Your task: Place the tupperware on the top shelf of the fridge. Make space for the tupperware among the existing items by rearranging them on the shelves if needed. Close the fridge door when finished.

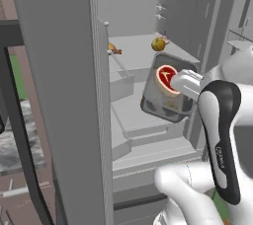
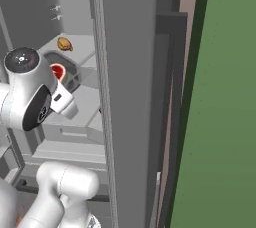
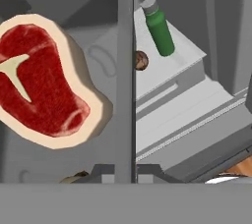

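White arm, dark joints, perhaps lettering

**Red steak shown against grey fridge**

A red steak with a cream rim and pale bone mark is seen in a grey tupperware. A green bottle, a brown round item and pale-grey shelves are pictured.

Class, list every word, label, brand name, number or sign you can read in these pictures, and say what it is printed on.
Robot arm: small pale lettering runs along its dark joint cover, too small and blurred to read.
Tupperware, steak, green bottle, fridge: no text or label on any of them.
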